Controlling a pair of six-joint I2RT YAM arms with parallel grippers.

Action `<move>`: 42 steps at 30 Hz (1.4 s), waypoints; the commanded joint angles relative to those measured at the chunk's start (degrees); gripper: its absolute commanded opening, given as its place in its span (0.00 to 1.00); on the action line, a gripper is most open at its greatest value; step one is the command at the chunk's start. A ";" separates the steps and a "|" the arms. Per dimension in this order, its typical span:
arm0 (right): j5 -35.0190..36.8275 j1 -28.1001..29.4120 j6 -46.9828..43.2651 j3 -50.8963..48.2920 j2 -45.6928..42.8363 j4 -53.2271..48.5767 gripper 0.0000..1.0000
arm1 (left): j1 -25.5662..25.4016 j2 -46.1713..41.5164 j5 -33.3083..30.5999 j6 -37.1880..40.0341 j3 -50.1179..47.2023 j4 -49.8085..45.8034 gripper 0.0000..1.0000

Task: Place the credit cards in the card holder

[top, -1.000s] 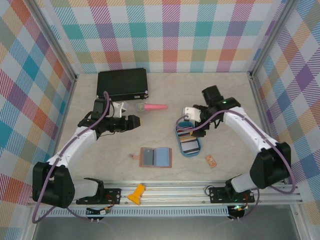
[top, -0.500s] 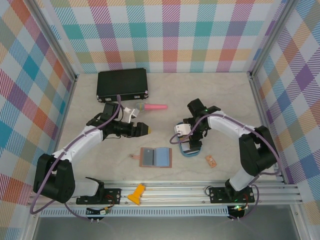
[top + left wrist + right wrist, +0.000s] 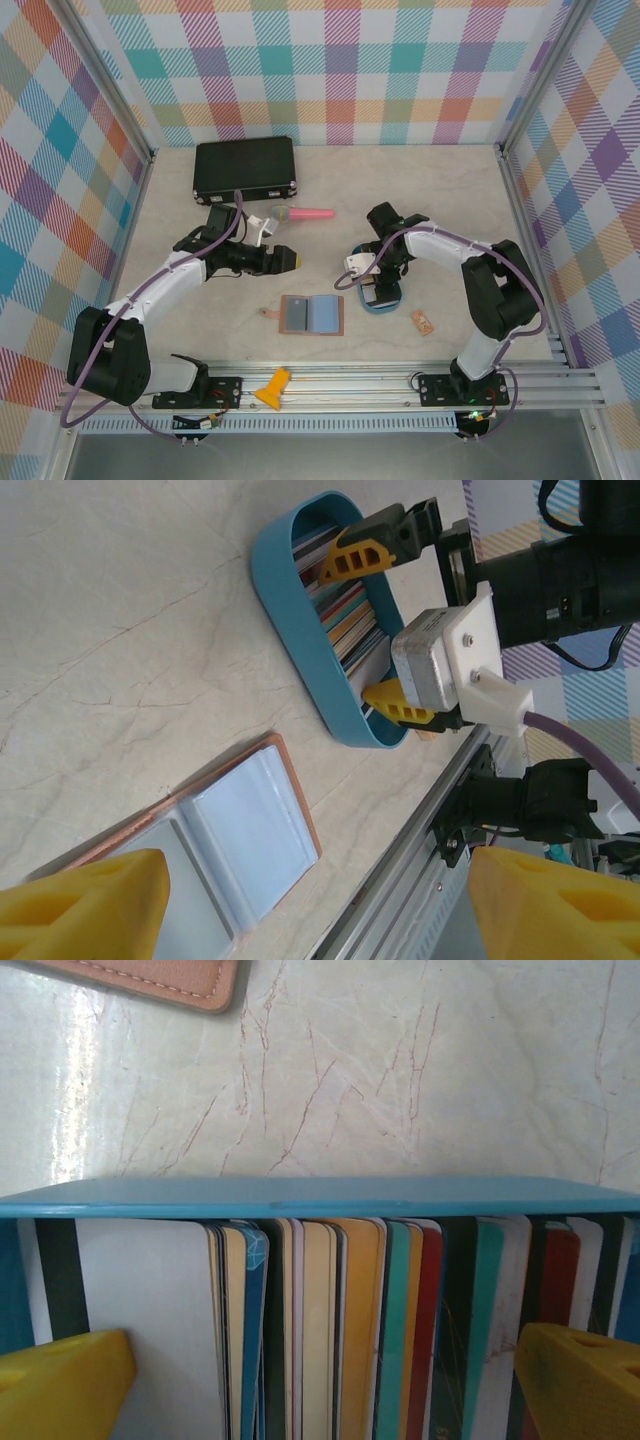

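Over the blue tray, a card pick was being set up.
Top view: right gripper spread above the credit cards in the tray; left gripper spread, empty; card holder open nearby. Left wrist: right fingers straddled the stack. Right wrist: cards packed edge-on, lower halves cut off; next, probably, pinching just one.

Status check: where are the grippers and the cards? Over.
Right gripper open, down in the blue tray, straddling the credit cards, none gripped. Left gripper open, hovering near the card holder, lying open. Nothing between tray and holder.
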 commanded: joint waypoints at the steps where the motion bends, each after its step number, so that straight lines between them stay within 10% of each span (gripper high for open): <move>1: -0.13 0.71 -0.05 0.13 0.93 2.06 0.96 | -0.13 -1.06 -0.39 1.45 0.82 -1.45 0.78; 11: 1.10 0.70 0.97 -1.23 -2.27 5.56 0.39 | -0.13 -1.68 -1.06 1.18 0.67 -1.61 0.77; 32: 0.90 0.69 4.87 -2.13 -12.09 3.87 0.00 | -0.13 -3.69 -3.99 1.18 0.07 -2.33 0.75; 42: 2.60 3.67 8.80 -7.81 -24.57 8.09 0.00 | -0.13 -3.61 -4.19 -4.85 0.36 -0.47 0.75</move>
